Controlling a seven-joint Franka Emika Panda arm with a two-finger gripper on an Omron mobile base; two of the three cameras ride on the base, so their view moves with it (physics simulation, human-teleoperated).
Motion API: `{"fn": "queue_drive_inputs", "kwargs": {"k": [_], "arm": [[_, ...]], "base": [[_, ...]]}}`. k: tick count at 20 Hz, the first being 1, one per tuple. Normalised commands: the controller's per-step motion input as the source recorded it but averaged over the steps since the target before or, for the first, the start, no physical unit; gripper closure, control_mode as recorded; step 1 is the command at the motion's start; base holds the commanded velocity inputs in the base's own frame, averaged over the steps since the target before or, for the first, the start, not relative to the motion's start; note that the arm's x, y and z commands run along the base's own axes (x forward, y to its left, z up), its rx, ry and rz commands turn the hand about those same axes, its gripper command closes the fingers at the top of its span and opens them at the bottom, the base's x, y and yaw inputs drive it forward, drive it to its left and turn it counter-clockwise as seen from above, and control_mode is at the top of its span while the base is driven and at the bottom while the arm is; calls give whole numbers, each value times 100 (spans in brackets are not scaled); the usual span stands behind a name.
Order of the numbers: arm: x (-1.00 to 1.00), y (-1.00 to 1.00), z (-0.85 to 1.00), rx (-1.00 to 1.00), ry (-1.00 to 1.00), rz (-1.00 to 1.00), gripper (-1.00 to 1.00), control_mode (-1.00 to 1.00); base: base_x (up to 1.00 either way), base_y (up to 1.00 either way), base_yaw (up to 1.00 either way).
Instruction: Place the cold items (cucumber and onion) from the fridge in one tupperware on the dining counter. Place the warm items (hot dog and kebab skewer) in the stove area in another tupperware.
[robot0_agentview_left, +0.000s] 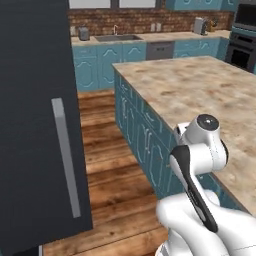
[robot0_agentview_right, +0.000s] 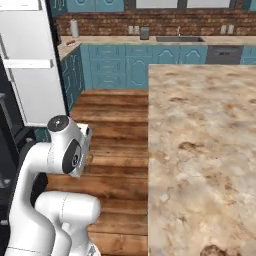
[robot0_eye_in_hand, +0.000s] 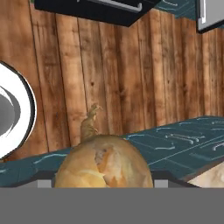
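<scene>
Between the open black fridge (robot0_agentview_left: 35, 125) with its long silver handle and the long beige-brown marbled dining counter (robot0_agentview_left: 200, 90) on its teal base, the white arm was folded low, its hand turned down over the wooden plank floor. In the hand view, the round yellowish-tan onion (robot0_eye_in_hand: 105, 164) with its thin dried tip sat directly at the gripper (robot0_eye_in_hand: 103, 183), bulging up from the bottom of the view between the two finger positions; the fingertips themselves were mostly hidden behind the bulb. Judgement: the jaws stood apart by the width of the onion and clamped on it, so the onion was held, not lying on any surface. Its pointed tip pointed up the hand view against the floor planks, so its axis lay across the gripper's approach line. The teal edge of the counter base crossed the hand view just beyond the onion, and a corner of the marbled top showed at lower right. The counter lay to the arm's right. No tupperware was visible on the counter in either base view. The coming move would likely call for swinging the held onion rightward and up over the counter top.
</scene>
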Motion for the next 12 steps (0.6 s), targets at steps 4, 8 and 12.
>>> {"fn": "queue_drive_inputs", "kwargs": {"k": [4, 8, 12], "arm": [[0, 0, 0, 0, 0, 0, 100, 100], [0, 0, 0, 0, 0, 0, 100, 100], [0, 0, 0, 0, 0, 0, 100, 100]], "base": [[-100, -29, 0], [-100, -29, 0], [-100, -20, 0]]}}
